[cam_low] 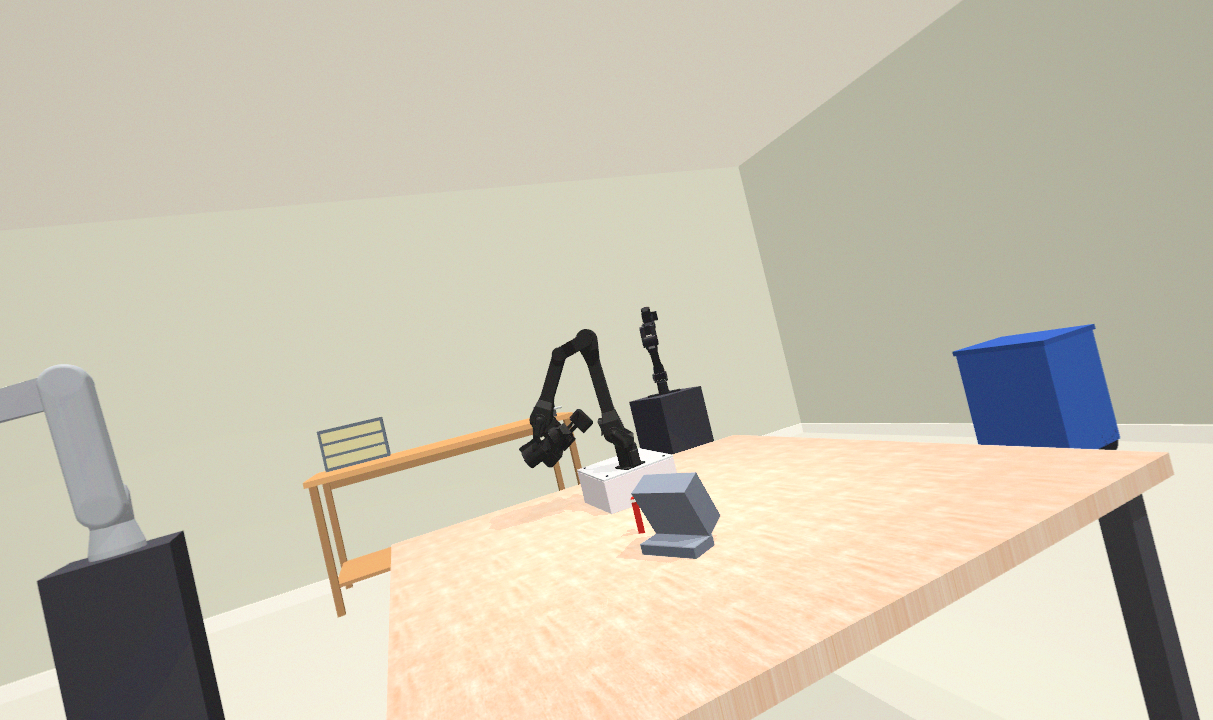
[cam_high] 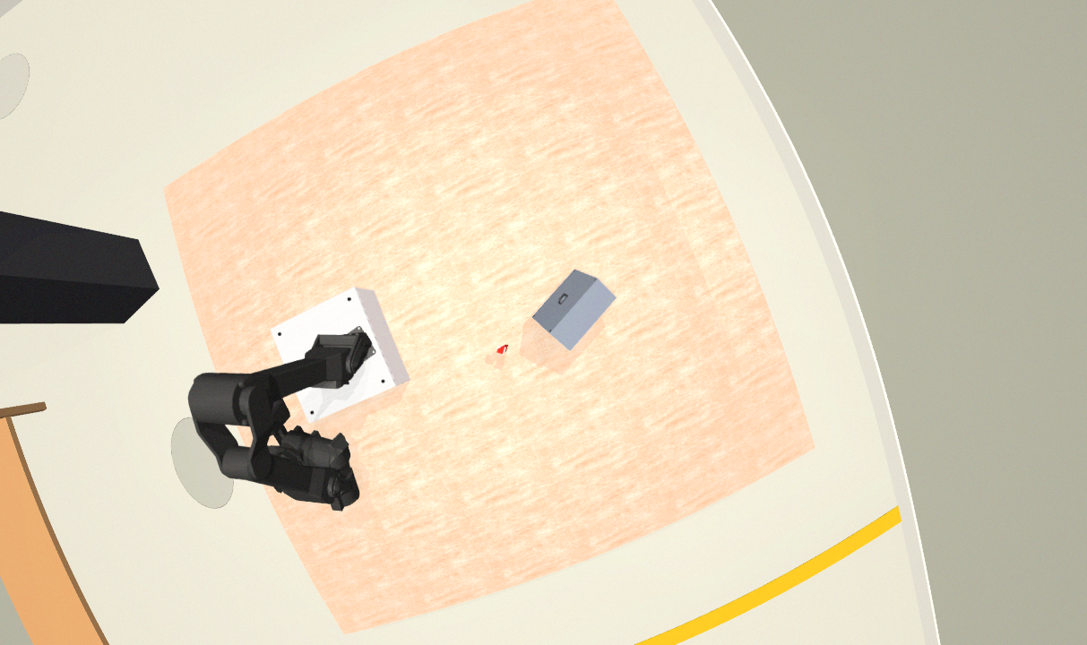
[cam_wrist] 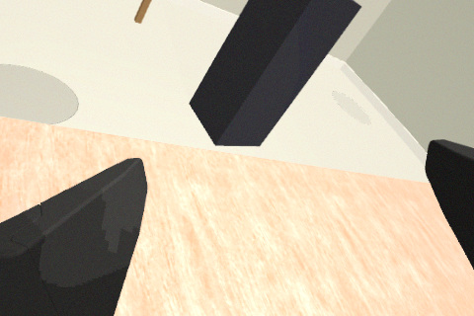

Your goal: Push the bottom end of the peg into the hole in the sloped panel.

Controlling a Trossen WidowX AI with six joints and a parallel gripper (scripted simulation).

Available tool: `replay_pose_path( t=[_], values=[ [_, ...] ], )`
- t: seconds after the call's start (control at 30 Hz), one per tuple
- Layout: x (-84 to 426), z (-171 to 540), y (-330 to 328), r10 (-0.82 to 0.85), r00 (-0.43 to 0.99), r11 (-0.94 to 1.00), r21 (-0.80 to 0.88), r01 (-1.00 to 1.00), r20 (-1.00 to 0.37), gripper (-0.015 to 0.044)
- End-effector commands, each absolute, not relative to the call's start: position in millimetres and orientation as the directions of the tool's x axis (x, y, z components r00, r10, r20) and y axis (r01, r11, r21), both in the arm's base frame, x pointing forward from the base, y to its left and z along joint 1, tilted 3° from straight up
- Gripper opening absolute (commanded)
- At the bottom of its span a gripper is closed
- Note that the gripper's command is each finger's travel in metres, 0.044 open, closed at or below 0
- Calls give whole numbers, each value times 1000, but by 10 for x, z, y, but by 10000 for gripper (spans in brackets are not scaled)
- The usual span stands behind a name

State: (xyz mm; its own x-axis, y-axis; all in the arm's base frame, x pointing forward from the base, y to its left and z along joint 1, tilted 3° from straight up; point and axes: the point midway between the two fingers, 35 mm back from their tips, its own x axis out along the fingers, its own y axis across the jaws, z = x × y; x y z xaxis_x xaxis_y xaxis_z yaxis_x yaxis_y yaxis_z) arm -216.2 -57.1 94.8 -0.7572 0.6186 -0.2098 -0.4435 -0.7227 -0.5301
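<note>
The red peg point(cam_high: 502, 349) point(cam_low: 640, 519) stands upright on the table between the robot's base and the sloped panel. It looks tiny from above, and its cross-section is hard to tell. The grey-blue panel point(cam_high: 581, 282) point(cam_low: 679, 507) has its hole point(cam_high: 563, 299) in the darker face; the hole looks like a small rectangle. The exterior view shows the panel's back, so the hole is hidden there. My gripper point(cam_wrist: 288, 165) is open and empty, with its fingers wide apart. It is beside the base, above the table, well away from peg and panel, and points away from them. The peg is not in the wrist view.
The white base box point(cam_high: 297, 345) point(cam_low: 602, 490) carries the arm. A black pedestal point(cam_high: 49, 276) point(cam_wrist: 276, 64) stands beyond the table edge. A wooden shelf point(cam_low: 440, 452), a blue bin point(cam_low: 1008, 398) and a grey arm on a dark pedestal point(cam_low: 122, 626) stand off the table.
</note>
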Motion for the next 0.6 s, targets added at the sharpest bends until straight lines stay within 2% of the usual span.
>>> replay_pose_path(
  t=[0.0, 0.03, 0.57],
  values=[
    [-2161, 945, -575, 618, -757, -724, -528, -443, -212, 426],
    [-2157, 938, -585, 615, -758, -730, -522, -442, -217, 440],
    [-1969, 759, -1046, 479, -792, -858, -391, -332, -378, 440]
  ],
)
